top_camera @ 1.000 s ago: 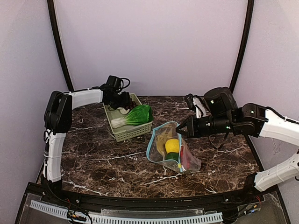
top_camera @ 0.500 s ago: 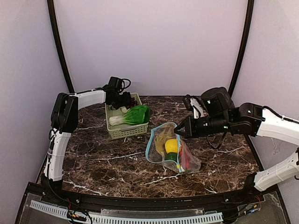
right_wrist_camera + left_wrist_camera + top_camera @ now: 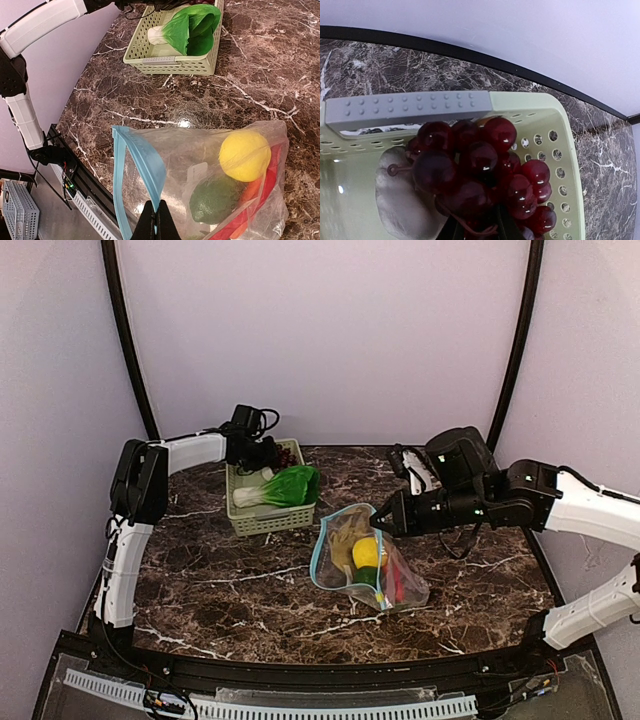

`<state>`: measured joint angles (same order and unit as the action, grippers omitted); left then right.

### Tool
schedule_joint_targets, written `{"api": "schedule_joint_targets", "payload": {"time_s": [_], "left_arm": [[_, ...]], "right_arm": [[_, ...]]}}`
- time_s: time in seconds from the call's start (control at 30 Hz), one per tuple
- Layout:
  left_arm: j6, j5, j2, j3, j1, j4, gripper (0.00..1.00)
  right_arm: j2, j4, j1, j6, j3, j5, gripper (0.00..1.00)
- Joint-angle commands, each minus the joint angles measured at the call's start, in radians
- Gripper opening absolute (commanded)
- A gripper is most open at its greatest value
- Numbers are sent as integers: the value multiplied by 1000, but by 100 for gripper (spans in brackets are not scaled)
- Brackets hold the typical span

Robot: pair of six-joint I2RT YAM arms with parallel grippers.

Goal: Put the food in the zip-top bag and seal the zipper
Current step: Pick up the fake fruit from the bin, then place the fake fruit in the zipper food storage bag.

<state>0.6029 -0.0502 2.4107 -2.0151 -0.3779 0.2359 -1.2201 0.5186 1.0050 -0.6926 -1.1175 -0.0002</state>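
A: Where do we take the grapes [image 3: 480, 170]?
B: In the basket [image 3: 560, 150], by the stem [image 3: 400, 169]; probably light, slippery. Our right gripper [image 3: 156, 220] pinches the rim of the zip-top bag [image 3: 210, 165]; the left gripper [image 3: 477, 232], we can't tell.

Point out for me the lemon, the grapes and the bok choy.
lemon [image 3: 245, 155]: right wrist view, its yellow middle.
grapes [image 3: 480, 161]: left wrist view, centre of bunch.
bok choy [image 3: 295, 483]: top external view, green leaves.
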Motion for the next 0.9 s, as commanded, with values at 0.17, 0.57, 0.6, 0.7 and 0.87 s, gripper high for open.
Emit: {"api": "schedule_joint_targets", "payload": {"time_s": [0.17, 0.57, 0.6, 0.7, 0.87], "left_arm": [[-74, -54, -198, 88, 2, -38, 5], [-86, -115, -686, 492, -13, -143, 1], [-86, -126, -718, 538, -13, -141, 2], [-87, -216, -757, 615, -14, -132, 2], [-82, -357, -777, 777, -18, -177, 2]], "right_arm": [[-15, -23, -8, 4, -31, 4, 0], [-29, -35, -9, 3, -34, -23, 0], [-31, -37, -8, 1, -34, -27, 0], [-31, -40, -9, 0, -32, -30, 0], [-29, -43, -8, -6, -24, -30, 0]]}}
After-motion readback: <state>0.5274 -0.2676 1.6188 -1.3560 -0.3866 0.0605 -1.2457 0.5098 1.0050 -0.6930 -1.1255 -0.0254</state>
